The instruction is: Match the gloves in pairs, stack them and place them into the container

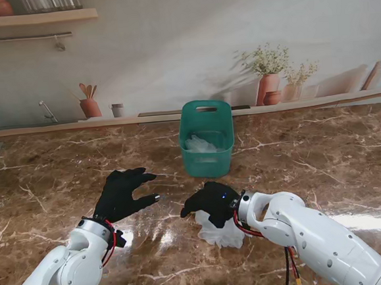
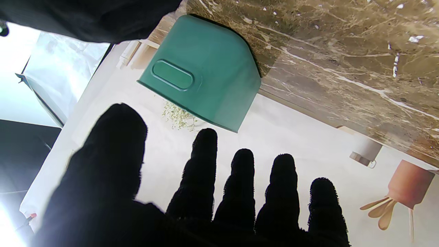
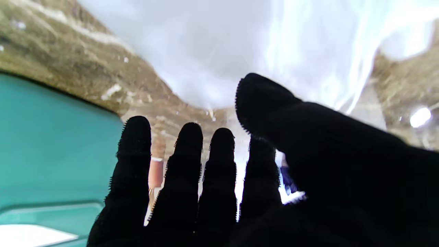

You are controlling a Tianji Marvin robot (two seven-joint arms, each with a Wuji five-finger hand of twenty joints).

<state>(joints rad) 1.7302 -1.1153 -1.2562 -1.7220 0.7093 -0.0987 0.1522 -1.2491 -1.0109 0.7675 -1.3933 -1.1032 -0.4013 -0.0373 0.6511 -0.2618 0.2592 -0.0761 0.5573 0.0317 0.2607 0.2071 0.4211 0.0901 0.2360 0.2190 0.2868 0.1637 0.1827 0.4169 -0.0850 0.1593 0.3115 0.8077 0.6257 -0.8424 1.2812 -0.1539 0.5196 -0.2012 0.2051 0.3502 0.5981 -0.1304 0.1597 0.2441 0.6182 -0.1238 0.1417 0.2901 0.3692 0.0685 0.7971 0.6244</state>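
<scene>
R robot hand (image 1: 212, 203) part open over clear gloves (image 1: 222, 231), near green container (image 1: 207, 140).

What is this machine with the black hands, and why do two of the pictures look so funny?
It is a robot with two white arms, and each ends in a hand with five fingers in a black cover. The big picture looks down from above its shoulders. The other two come from cameras on its wrists, so they look along the fingers and show the scene upside down. On the brown marble table stands a green container with something clear and crinkly inside. The right hand is moving over see-through gloves on the table; whether it grips them, I cannot tell. The left hand is open and holds nothing.
</scene>
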